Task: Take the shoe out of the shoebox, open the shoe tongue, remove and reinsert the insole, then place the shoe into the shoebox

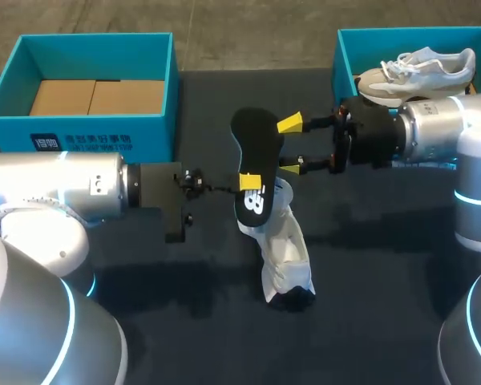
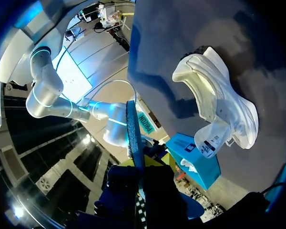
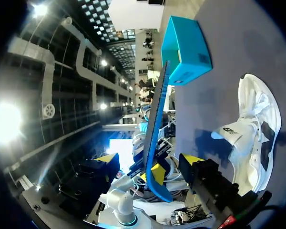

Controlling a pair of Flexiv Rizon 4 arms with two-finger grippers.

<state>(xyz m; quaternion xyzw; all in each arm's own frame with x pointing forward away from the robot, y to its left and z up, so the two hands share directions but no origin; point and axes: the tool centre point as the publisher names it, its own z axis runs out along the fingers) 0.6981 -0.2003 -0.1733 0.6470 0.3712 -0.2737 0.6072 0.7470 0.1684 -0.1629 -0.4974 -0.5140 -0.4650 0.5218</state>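
Observation:
A black insole (image 1: 255, 164) with a blue underside hangs in the air over the table's middle, with my left gripper (image 1: 248, 183) shut on its lower half. Seen edge-on in the left wrist view, the insole (image 2: 133, 133) rises from between that gripper's (image 2: 143, 164) fingers. My right gripper (image 1: 290, 146) comes in from the right, open, its yellow tips at the insole's upper edge. In the right wrist view the insole (image 3: 155, 138) stands between that gripper's (image 3: 150, 162) spread fingers with gaps on both sides. The white shoe (image 1: 284, 249) lies on the table below, tongue pulled out.
A blue shoebox (image 1: 80, 128) with cardboard inside stands at the back left. A second blue shoebox (image 1: 341, 56) at the back right holds another pale shoe (image 1: 417, 72), just behind my right wrist. Dark tabletop lies on either side of the shoe.

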